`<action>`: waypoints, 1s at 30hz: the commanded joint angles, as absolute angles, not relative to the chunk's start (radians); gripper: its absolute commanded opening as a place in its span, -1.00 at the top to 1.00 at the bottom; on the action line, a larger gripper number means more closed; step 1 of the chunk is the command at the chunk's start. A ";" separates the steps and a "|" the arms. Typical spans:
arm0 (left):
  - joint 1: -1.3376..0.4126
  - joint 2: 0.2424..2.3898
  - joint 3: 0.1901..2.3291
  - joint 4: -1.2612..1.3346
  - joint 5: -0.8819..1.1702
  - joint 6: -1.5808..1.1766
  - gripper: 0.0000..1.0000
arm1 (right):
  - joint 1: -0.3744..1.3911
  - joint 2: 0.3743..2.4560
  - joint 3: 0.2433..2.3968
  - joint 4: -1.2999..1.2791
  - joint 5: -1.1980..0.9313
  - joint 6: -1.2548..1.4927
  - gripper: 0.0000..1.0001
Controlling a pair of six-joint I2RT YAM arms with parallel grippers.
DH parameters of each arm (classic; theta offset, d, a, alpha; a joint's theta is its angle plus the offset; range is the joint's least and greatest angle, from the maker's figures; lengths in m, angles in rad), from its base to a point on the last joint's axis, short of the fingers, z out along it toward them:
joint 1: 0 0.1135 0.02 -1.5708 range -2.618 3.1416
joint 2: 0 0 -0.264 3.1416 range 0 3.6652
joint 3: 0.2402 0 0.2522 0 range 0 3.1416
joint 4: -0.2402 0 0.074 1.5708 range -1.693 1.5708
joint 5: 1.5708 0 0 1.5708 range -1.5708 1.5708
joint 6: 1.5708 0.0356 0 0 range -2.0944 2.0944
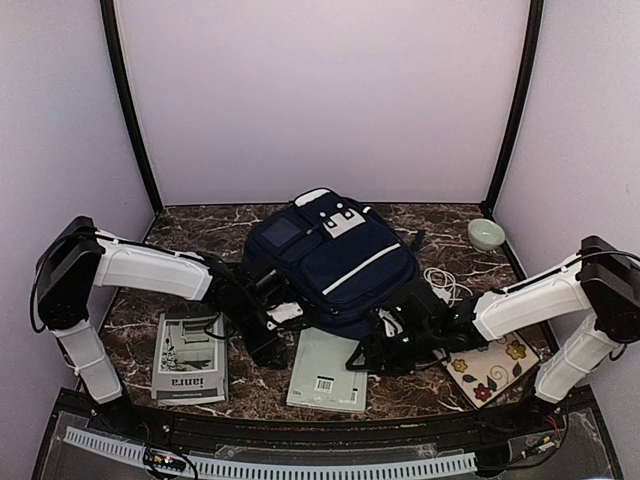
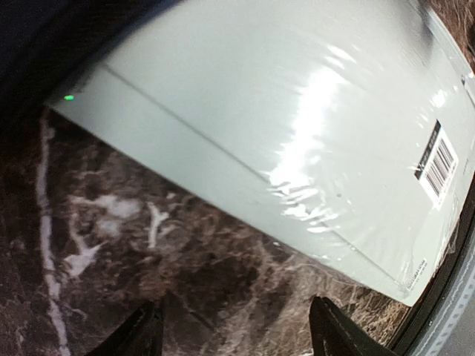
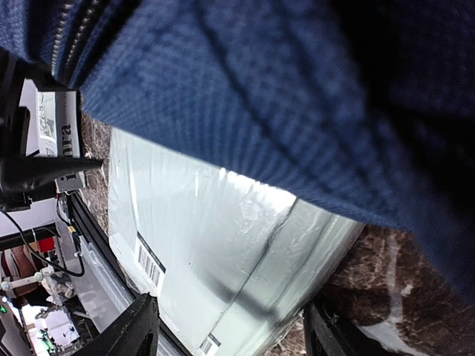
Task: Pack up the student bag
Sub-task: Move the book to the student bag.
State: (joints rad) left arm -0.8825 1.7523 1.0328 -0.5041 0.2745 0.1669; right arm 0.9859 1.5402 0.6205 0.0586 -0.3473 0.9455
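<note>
Lying flat: one bag [image 1: 335,268], two books [image 1: 327,372] [image 1: 190,360].

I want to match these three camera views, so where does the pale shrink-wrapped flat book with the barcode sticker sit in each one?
Top external: the pale shrink-wrapped flat book lies bottom centre on the dark marble table, at the navy striped fabric backpack near edge.
Left wrist: it fills the upper right, slanting down rightward.
Right wrist: it sits lower centre, below the backpack.
Shared landmark: its barcode sticker.
</note>
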 commanded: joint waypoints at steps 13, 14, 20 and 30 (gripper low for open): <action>-0.854 1.539 0.780 -0.156 0.403 -0.582 -0.36 | 1.002 1.537 0.568 0.123 -0.125 1.015 -0.36; -0.866 1.528 0.762 -0.139 0.391 -0.619 -0.35 | 1.004 1.537 0.565 0.127 -0.122 1.017 -0.36; -0.945 1.603 0.815 -0.187 0.356 -0.695 -0.16 | 1.019 1.552 0.565 0.186 -0.154 1.017 -0.36; -0.945 1.635 0.804 -0.119 0.353 -0.740 -0.15 | 1.045 1.559 0.603 0.205 -0.171 0.995 -0.35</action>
